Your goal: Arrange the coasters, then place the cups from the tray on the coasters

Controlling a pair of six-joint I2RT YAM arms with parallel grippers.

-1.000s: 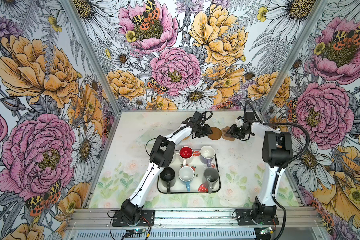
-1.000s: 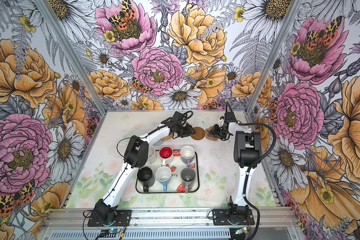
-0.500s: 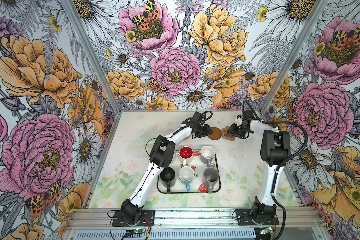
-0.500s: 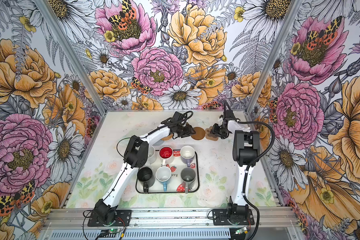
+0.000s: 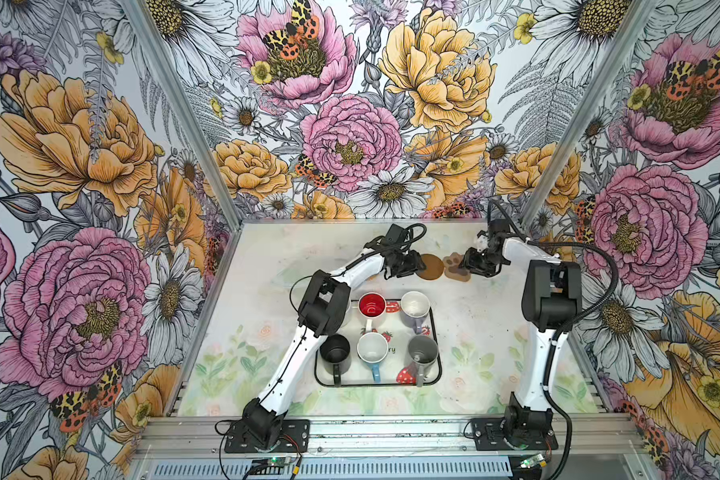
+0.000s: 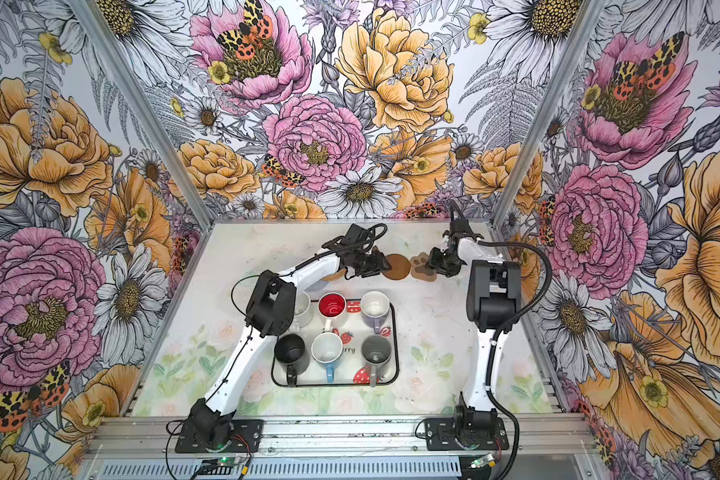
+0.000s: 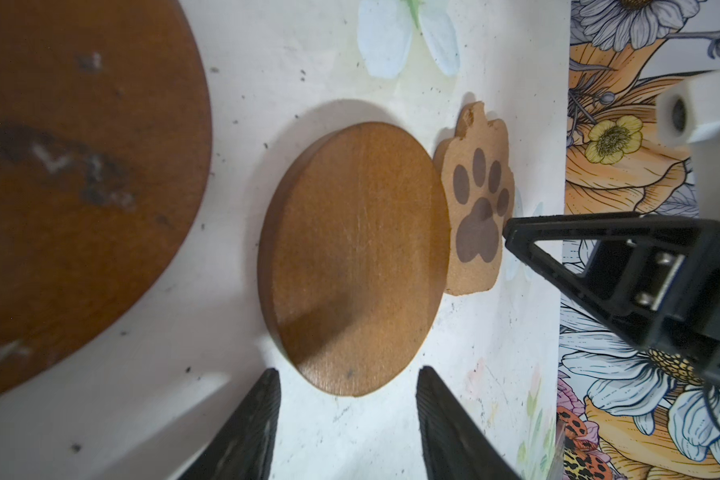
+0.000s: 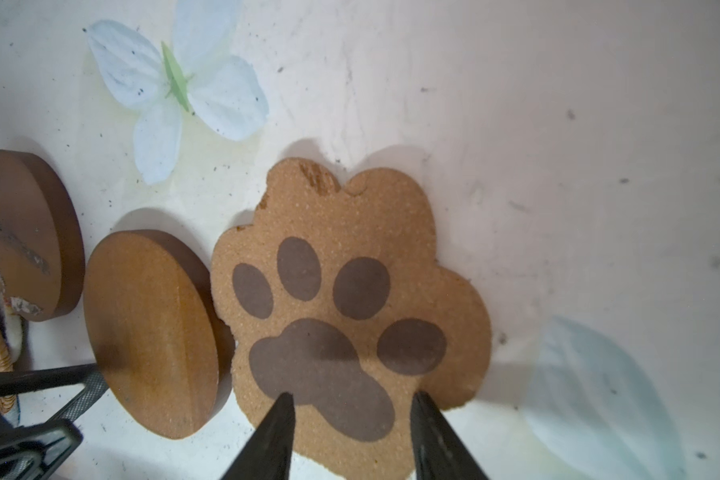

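A brown disc coaster (image 5: 430, 267) (image 7: 356, 262) lies at the table's far middle, touching a tan paw-shaped coaster (image 5: 456, 266) (image 8: 350, 311). My left gripper (image 7: 348, 374) (image 5: 412, 266) is open, its tips just short of the disc's edge and holding nothing. My right gripper (image 8: 353, 397) (image 5: 472, 266) is open, tips over the paw coaster's near part. A second brown disc (image 7: 80, 187) (image 8: 26, 237) lies by the left gripper. On the tray (image 5: 437, 332) stand the red-inside cup (image 5: 371, 304) and the lavender (image 5: 415, 305), black (image 5: 335, 348), light blue (image 5: 372, 348) and grey (image 5: 422, 348) cups. The left arm half hides a white cup (image 6: 302, 307).
A woven tan coaster (image 6: 333, 275) peeks out under the left forearm. The left arm's elbow (image 5: 323, 307) hangs over the tray's far left corner. The right arm's elbow (image 5: 551, 291) stands near the right wall. Flowered walls close the table on three sides.
The right arm has shifted slightly, with its gripper still at the paw coaster. The left arm, the coasters and the cups are where they were.
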